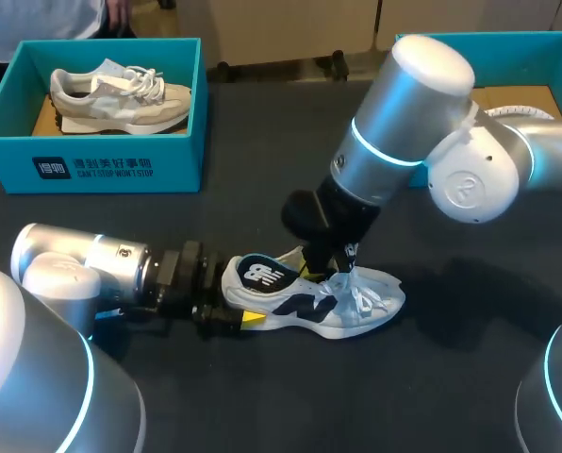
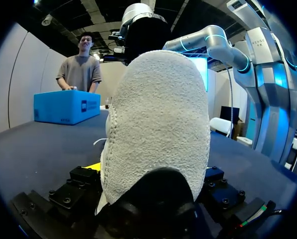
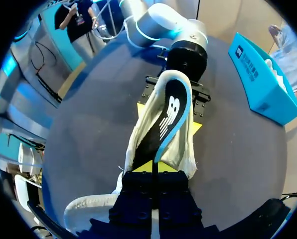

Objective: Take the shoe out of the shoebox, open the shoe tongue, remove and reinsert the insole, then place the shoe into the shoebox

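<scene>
Shoe and insole both held
On the table, the shoe is clamped at the heel between the left gripper's fingers; the insole, partly out, is pinched in the right gripper

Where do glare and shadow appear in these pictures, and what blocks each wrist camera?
Head view: glare on the shell of the right arm, its shadow on the table beside the shoe. Left wrist view: the shoe's heel fills the middle. Right wrist view: the insole, pinched in the right pincer, hides the shoe's inside.
</scene>
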Tool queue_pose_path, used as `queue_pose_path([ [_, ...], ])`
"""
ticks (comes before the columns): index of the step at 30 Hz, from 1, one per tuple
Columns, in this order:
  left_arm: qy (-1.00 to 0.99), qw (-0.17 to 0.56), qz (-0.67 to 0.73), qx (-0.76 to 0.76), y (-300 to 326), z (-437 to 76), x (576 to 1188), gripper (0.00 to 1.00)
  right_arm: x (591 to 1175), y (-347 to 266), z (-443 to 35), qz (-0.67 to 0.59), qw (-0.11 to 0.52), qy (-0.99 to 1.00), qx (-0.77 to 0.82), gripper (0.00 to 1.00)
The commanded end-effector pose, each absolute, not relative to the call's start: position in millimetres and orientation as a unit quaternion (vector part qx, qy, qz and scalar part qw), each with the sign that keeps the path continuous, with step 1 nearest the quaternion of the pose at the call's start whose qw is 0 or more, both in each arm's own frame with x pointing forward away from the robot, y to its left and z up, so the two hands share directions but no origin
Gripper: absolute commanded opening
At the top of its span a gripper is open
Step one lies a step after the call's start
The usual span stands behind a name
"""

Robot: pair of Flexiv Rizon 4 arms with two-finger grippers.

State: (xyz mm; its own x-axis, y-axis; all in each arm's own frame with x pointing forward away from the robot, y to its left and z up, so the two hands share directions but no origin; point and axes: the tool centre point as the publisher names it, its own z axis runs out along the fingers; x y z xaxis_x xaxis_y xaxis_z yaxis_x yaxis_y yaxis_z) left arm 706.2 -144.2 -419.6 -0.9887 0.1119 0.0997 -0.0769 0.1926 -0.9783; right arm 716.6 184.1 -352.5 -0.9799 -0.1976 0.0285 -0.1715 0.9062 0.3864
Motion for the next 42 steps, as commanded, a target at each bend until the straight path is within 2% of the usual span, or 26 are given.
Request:
queue_pose_path([
  [1,-0.769,0.074,0.635,-0.012,-146,-420,706,0.00,715,187,-357,-0.193,0.033,-0.976,0.094,0.40],
  [5,-0.769,0.074,0.635,-0.012,-146,-420,706,0.00,716,188,-358,-0.183,0.033,-0.978,0.095,0.47],
  [11,-0.769,0.074,0.635,-0.012,-146,-420,706,0.00,715,188,-361,-0.176,0.038,-0.981,0.076,0.50],
  [12,-0.769,0.074,0.635,-0.012,-146,-420,706,0.00,715,189,-361,-0.171,0.038,-0.982,0.071,0.68],
  [13,-0.769,0.074,0.635,-0.012,-146,-420,706,0.00,715,189,-361,-0.165,0.036,-0.983,0.065,0.93],
  [14,-0.769,0.074,0.635,-0.012,-146,-420,706,0.00,715,190,-362,-0.167,0.034,-0.984,0.061,0.96],
  [15,-0.769,0.074,0.635,-0.012,-146,-420,706,0.00,715,191,-362,-0.168,0.033,-0.983,0.062,0.95],
  [16,-0.769,0.074,0.635,-0.012,-146,-420,706,0.00,715,193,-363,-0.169,0.032,-0.983,0.059,0.86],
  [17,-0.769,0.074,0.635,-0.012,-146,-420,706,0.00,715,194,-363,-0.168,0.031,-0.984,0.057,0.82],
  [21,-0.769,0.074,0.635,-0.012,-146,-420,706,0.00,715,200,-367,-0.166,0.031,-0.984,0.055,0.78],
  [23,-0.769,0.074,0.635,-0.012,-146,-420,706,0.00,715,202,-369,-0.171,0.033,-0.983,0.055,0.68],
  [25,-0.769,0.074,0.635,-0.012,-146,-420,706,0.00,715,203,-370,-0.169,0.036,-0.983,0.054,0.50],
  [39,-0.769,0.074,0.635,-0.012,-146,-420,706,0.00,713,201,-378,-0.190,0.077,-0.978,0.032,0.49],
  [42,-0.769,0.074,0.635,-0.012,-146,-420,706,0.00,716,201,-381,-0.202,0.094,-0.974,0.028,0.41],
])
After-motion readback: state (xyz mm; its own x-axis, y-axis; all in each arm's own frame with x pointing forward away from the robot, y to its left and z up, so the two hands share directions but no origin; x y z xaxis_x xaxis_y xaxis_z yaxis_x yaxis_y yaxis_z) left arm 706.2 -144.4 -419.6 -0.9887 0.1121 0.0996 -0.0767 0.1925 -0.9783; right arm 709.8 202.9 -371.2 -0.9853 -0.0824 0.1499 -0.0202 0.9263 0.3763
